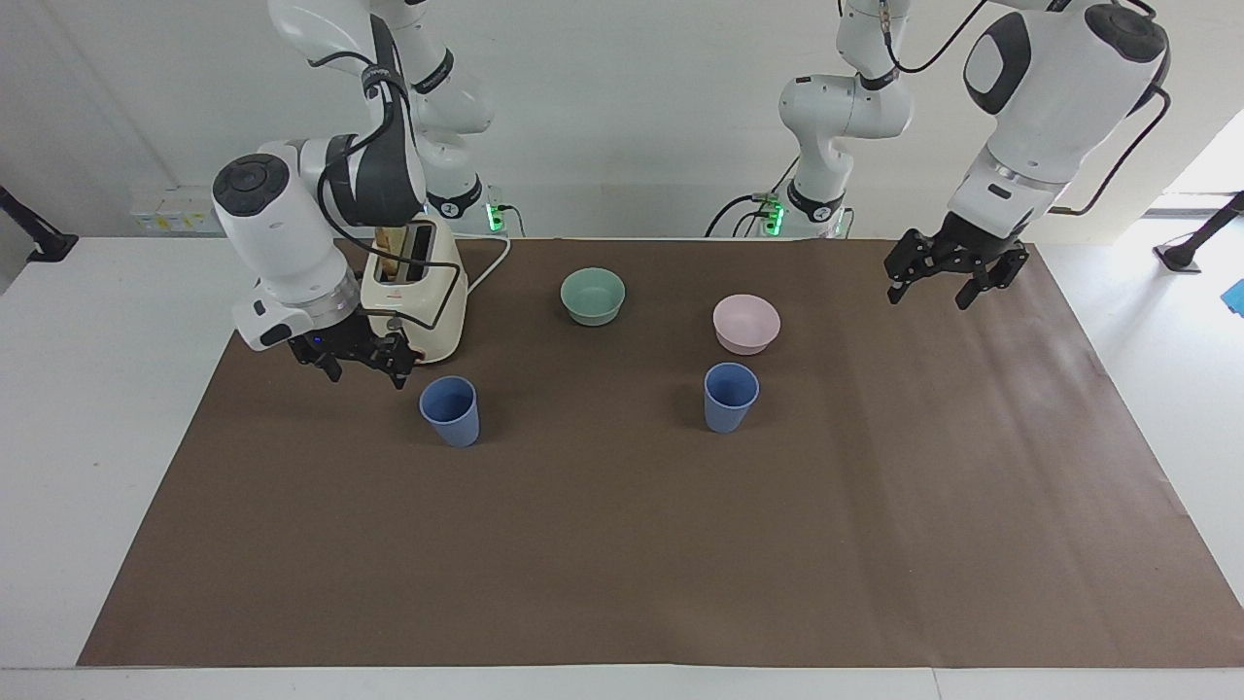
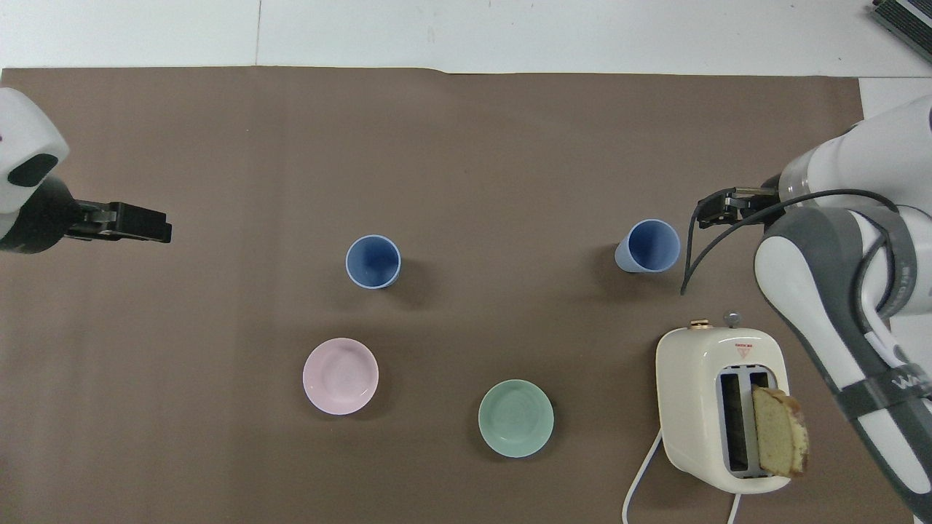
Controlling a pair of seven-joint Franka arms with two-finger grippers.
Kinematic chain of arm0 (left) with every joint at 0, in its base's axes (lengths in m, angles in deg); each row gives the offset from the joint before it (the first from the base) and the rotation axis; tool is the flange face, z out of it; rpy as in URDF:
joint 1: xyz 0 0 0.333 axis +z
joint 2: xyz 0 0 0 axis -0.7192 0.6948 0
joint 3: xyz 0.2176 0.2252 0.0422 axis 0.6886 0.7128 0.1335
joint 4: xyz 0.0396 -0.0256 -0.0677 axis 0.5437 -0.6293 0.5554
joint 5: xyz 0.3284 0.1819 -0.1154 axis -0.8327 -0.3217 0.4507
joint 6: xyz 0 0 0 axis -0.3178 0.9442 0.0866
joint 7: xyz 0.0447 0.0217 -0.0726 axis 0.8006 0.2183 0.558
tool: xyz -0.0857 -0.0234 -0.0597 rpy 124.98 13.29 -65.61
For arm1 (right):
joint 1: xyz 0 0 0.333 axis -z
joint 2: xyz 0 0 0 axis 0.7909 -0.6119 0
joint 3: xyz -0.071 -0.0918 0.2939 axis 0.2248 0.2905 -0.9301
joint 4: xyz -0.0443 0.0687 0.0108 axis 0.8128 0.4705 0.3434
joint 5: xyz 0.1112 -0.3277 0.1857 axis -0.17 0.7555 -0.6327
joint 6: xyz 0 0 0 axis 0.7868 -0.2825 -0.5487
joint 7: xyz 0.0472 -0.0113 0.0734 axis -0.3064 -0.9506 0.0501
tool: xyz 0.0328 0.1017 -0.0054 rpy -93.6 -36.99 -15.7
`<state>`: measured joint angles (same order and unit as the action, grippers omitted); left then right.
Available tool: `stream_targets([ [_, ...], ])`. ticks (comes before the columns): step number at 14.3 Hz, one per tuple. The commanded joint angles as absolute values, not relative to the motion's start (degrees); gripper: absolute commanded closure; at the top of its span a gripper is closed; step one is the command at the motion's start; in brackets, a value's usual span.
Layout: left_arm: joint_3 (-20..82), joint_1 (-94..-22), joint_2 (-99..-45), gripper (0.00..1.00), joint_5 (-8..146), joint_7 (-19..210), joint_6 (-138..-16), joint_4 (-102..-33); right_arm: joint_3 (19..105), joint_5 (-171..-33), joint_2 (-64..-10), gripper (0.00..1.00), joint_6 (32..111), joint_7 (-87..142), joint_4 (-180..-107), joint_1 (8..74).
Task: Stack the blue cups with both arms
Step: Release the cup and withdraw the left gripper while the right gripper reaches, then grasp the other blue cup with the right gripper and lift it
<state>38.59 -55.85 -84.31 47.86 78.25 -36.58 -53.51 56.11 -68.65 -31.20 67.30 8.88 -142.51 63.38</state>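
Two blue cups stand upright and apart on the brown mat (image 1: pixel 622 544) of the bench, neither stacked. One blue cup (image 1: pixel 450 410) sits just farther from the robots than the cream toaster (image 1: pixel 416 303), which holds a slice of bread (image 2: pixel 779 431). The other blue cup (image 1: pixel 731 397) stands toward the left arm's end from the toaster, beside the pink bowl (image 1: pixel 746 324). A teal bowl (image 1: pixel 593 296) sits between toaster and pink bowl. The right gripper (image 1: pixel 358 362) hangs low beside the toaster, near the first cup, fingers spread and empty. The left gripper (image 1: pixel 948 277) hovers over the mat's left-arm end, fingers spread, empty.
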Motion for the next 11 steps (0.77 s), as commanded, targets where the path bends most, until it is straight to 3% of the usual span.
stream_targets([
  [1,37.86,-54.25,-81.89,0.0,43.88,75.0,-32.39,-48.57,55.67,-69.86,-30.95,0.0,68.86,7.85,-143.99,63.7],
  [4,37.86,-54.16,-81.97,0.0,45.27,75.08,-32.47,-48.38,55.67,-71.36,-34.55,0.0,72.63,7.77,-144.25,62.12],
  [11,37.95,-54.16,-82.68,0.0,45.98,74.99,-30.19,-49.7,55.67,-71.36,-36.93,0.0,76.15,8.03,-147.24,61.33],
])
